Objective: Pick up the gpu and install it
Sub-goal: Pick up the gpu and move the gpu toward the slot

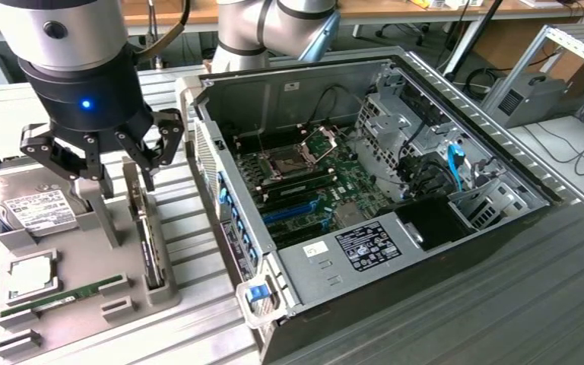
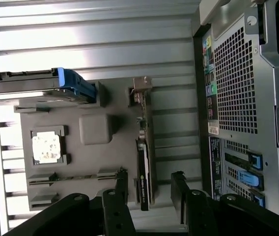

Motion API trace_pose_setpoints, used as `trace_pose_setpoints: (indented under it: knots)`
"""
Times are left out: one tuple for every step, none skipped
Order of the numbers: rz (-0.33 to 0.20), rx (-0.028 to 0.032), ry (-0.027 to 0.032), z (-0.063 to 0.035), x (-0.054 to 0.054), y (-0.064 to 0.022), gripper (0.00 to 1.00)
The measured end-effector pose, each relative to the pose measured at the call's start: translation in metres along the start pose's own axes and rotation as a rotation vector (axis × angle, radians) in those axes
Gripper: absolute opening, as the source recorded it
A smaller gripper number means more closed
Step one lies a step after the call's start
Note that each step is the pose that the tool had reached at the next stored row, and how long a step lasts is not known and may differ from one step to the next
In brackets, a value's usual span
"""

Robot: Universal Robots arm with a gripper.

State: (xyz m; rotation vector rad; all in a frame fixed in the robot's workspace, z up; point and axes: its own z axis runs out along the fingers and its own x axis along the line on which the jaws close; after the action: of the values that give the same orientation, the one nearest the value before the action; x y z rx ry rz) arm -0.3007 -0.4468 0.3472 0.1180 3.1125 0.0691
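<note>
The gpu (image 1: 151, 239) is a thin dark card with a metal end bracket, standing on edge in a slot of the grey holder tray (image 1: 79, 255), on the side nearest the computer. In the wrist view the gpu (image 2: 144, 157) runs lengthwise below the camera. My gripper (image 1: 122, 181) hangs open just above the card's far end, holding nothing. Seen from the wrist, the gripper (image 2: 150, 176) has one black fingertip (image 2: 122, 177) on each side of the card's line, apart from it.
The tray also holds a hard drive (image 1: 33, 209), a CPU (image 1: 28, 274) and a green memory stick (image 1: 64, 296). The open computer case (image 1: 505, 179) lies at the exterior view's right, its motherboard (image 1: 303, 194) exposed. The case's perforated rear panel (image 2: 242, 98) stands close beside the tray.
</note>
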Motion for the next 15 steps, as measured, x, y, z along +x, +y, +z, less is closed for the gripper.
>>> trace_pose_setpoints:
  knots:
    - [0.0, 0.0, 0.0, 0.0015, 0.0, -0.0001, 0.48]
    - [0.0, 0.0, 0.0, 0.0031, 0.0, -0.0001, 0.48]
    - [0.0, 0.0, 0.0, 0.0044, 0.0, -0.0002, 0.48]
    - [0.0, 0.0, 0.0, 0.0059, 0.0, -0.0003, 0.48]
    - [0.0, -0.0001, -0.0001, 0.0073, 0.0, -0.0003, 0.48]
    - [0.0, -0.0001, -0.0001, 0.0087, 0.0, -0.0004, 0.48]
    - [0.0, -0.0001, -0.0001, 0.01, 0.0, -0.0005, 0.48]
    - [0.0, 0.0, 0.0, 0.0111, 0.0, -0.0005, 0.48]
    - [0.0, 0.0, 0.0, 0.0124, 0.0, -0.0006, 0.48]
    - [0.0, 0.0, 0.0, 0.0136, 0.0, -0.0006, 0.48]
    - [0.0, 0.0001, 0.0, 0.0148, 0.0, -0.0007, 0.48]
    - [0.0, 0.0, 0.0, 0.0159, 0.0, -0.0007, 0.48]
    - [0.0, -0.0001, -0.0001, 0.0178, 0.0, -0.0008, 0.48]
    - [0.0, 0.0, 0.0, 0.0192, 0.0, -0.0009, 0.48]
    - [0.0, -0.0001, -0.0001, 0.0205, 0.0, -0.0009, 0.48]
